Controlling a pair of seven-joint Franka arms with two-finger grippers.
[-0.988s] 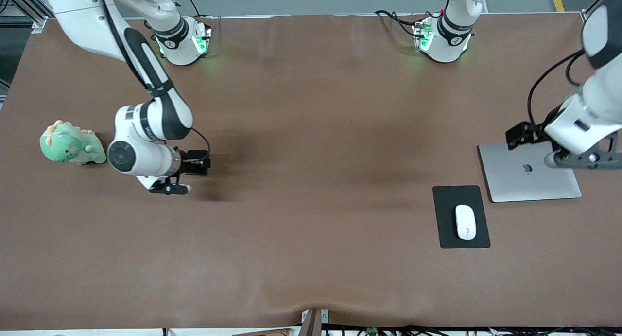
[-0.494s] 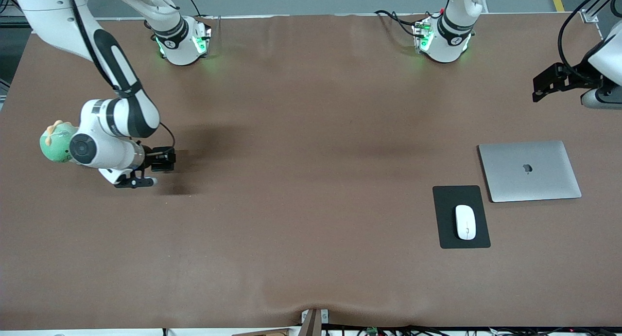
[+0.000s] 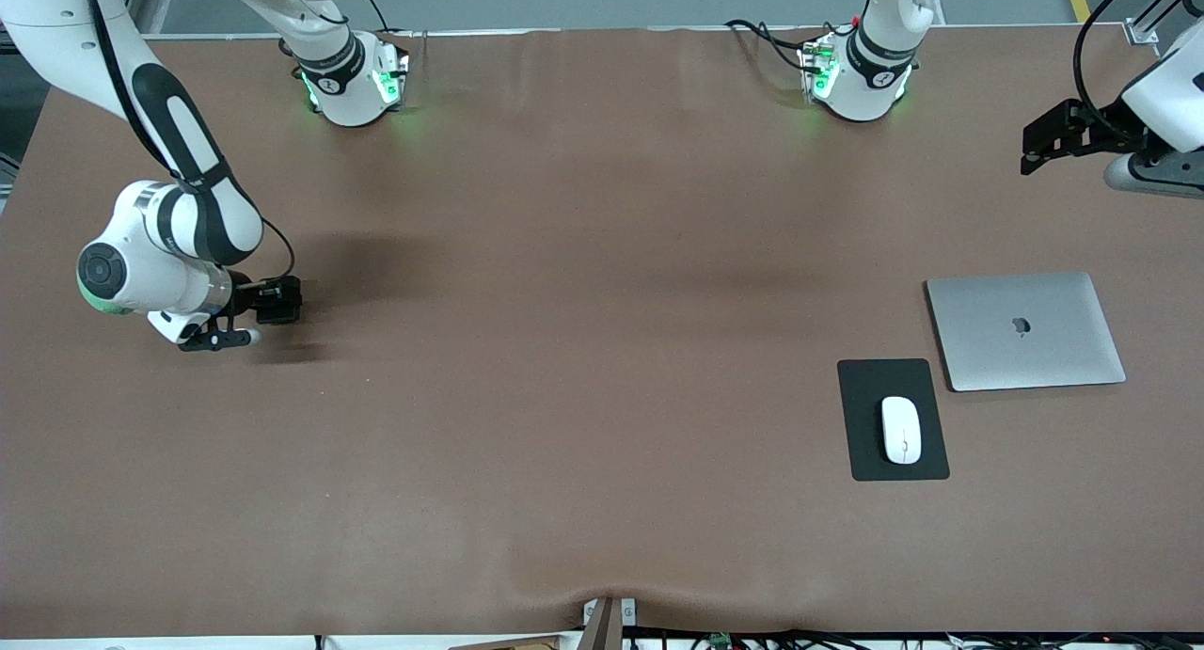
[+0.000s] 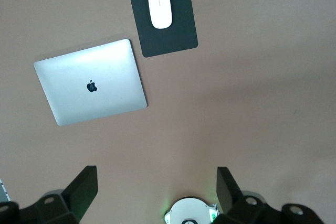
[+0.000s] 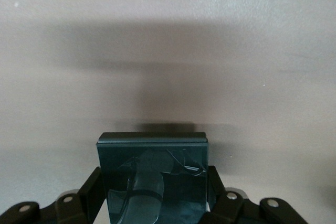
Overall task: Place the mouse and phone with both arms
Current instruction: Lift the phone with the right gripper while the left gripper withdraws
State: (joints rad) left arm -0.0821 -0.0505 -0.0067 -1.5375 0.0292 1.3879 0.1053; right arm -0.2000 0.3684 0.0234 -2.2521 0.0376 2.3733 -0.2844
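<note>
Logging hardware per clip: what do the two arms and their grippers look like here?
Both arms are white with black joint bands. The right arm carries a black stripe along its link and a thin black cable looping to its wrist; the left arm trails a black cable too. Both bases glow green. The right gripper and left gripper are black, with two blocky fingers.

mouse (image 3: 901, 429) white | pad (image 3: 870, 387) black | laptop (image 3: 1025, 330) silver | table (image 3: 583, 368) brown
</note>
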